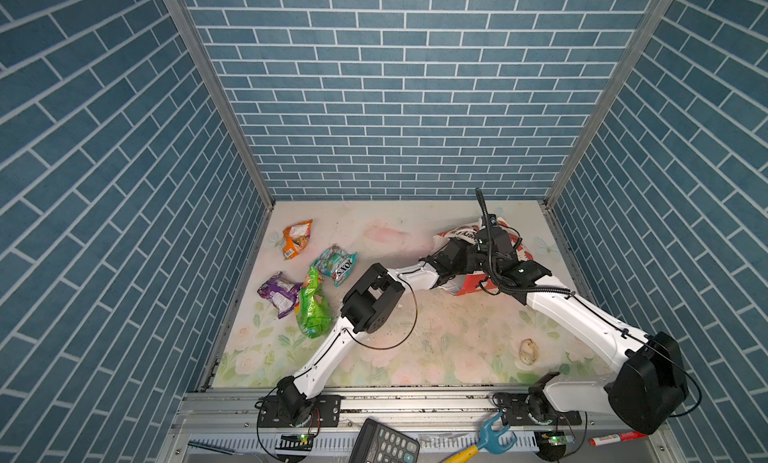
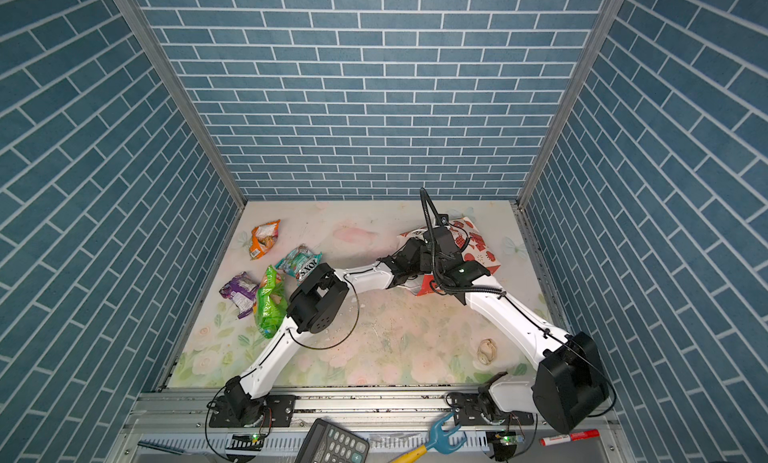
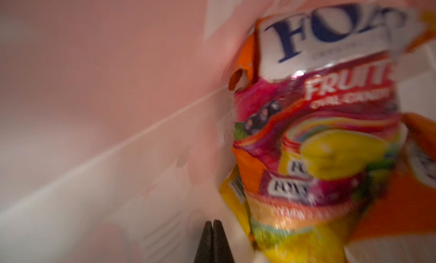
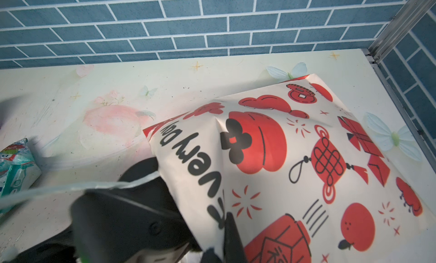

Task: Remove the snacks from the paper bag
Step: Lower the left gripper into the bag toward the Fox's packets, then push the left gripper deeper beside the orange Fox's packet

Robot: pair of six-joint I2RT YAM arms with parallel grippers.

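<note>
The paper bag (image 1: 468, 285) (image 2: 478, 245) lies on its side at the back right of the table, its mouth toward the left. My left gripper (image 3: 213, 223) is deep inside it, fingers pressed together on nothing. Right beside it lies a multicolour FOX'S packet (image 3: 318, 132), with a yellow packet (image 3: 233, 193) under it and an orange one (image 3: 420, 155) at the edge. My right gripper (image 4: 227, 226) is shut on the bag's upper wall (image 4: 306, 155) near the mouth. On the left of the table lie orange (image 1: 297, 238), teal (image 1: 336, 265), purple (image 1: 278, 292) and green (image 1: 312, 305) snacks.
A pale loop (image 1: 528, 351) rests on the mat at the front right. A calculator (image 1: 382, 444), a blue and yellow tool (image 1: 490, 438) and a red marker (image 1: 615, 439) lie beyond the front rail. Tiled walls enclose the table on three sides.
</note>
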